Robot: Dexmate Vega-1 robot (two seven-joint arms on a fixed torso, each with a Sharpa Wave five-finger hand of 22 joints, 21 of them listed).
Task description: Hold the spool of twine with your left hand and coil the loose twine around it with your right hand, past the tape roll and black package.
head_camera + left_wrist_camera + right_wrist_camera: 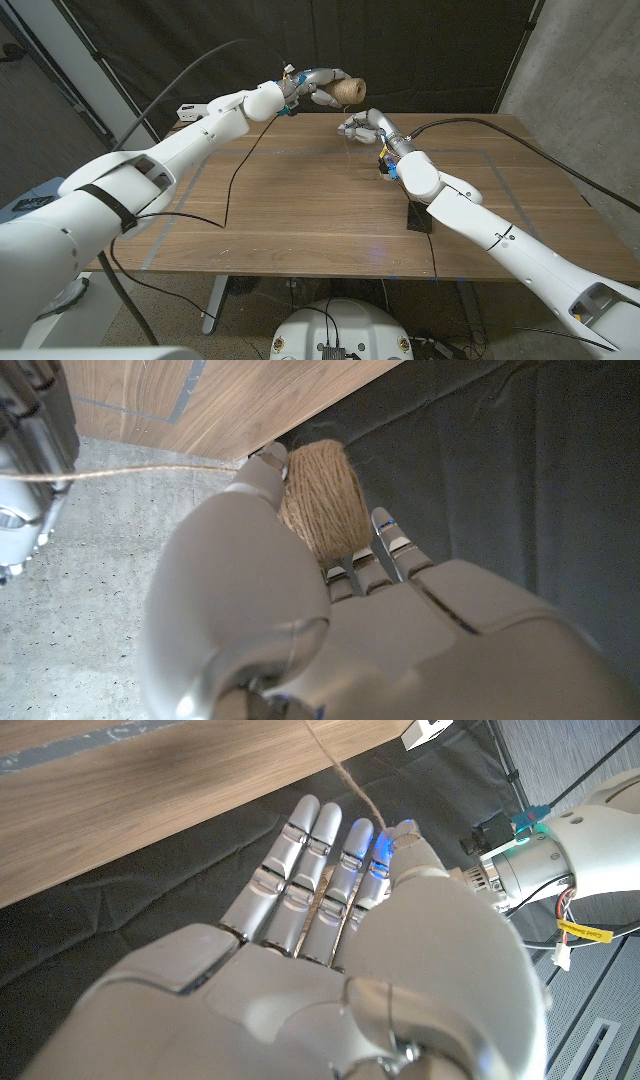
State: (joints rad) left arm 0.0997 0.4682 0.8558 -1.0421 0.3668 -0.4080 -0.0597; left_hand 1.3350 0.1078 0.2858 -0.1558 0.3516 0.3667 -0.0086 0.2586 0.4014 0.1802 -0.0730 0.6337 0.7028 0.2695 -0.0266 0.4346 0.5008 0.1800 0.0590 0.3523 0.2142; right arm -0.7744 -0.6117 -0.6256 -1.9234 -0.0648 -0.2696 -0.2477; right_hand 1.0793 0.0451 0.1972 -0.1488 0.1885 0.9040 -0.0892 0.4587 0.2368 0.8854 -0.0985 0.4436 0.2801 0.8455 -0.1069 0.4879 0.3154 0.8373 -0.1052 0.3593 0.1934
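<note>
The spool of twine (349, 92) is held up above the far edge of the surface (300, 200), clamped in the left hand (322, 87), whose fingers wrap around its wound body in the left wrist view. A thin strand of loose twine (345, 780) runs taut between the spool and the right hand (362, 125), which sits just to the near right of the spool. In the right wrist view the strand passes in between the straight fingers (300, 870) and the thumb; the hand seems pinched on it, though the contact itself is hidden.

The main risk, as I judge it, is the strand slipping out of that light pinch while circling, letting the wraps slacken. Pulling too hard could instead tug the spool askew in the left hand. The two hands are close, so a wide orbit may knock fingers together.
</note>
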